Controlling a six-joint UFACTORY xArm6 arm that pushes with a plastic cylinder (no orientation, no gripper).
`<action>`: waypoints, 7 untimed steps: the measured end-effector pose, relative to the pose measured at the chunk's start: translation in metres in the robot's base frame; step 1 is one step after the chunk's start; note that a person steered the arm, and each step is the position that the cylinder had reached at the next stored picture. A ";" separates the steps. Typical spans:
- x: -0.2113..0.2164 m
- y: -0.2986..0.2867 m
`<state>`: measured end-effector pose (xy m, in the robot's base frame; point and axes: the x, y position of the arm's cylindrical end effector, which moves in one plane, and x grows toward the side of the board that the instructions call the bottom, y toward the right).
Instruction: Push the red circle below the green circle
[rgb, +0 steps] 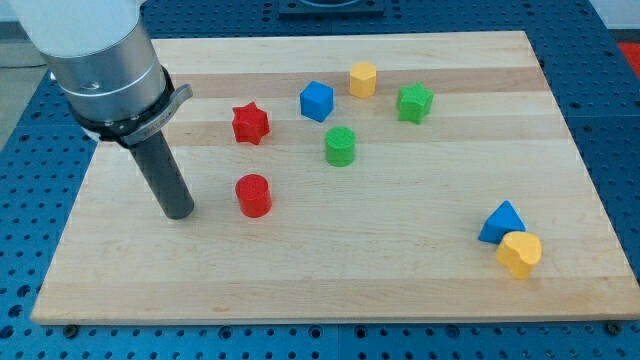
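The red circle (254, 195) stands left of the board's middle. The green circle (340, 146) stands above it and to its right, apart from it. My tip (180, 212) rests on the board a short way to the left of the red circle, not touching it. The dark rod rises from the tip to the silver arm at the view's top left.
A red star (250, 124), a blue cube (316, 101), a yellow hexagon (363, 79) and a green star-like block (414, 102) lie across the upper board. A blue triangle (500, 221) and a yellow block (520, 253) touch at the lower right. The wooden board (400, 290) lies on a blue perforated table.
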<state>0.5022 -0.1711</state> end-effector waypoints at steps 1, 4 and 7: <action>-0.005 0.025; -0.014 0.102; 0.018 0.186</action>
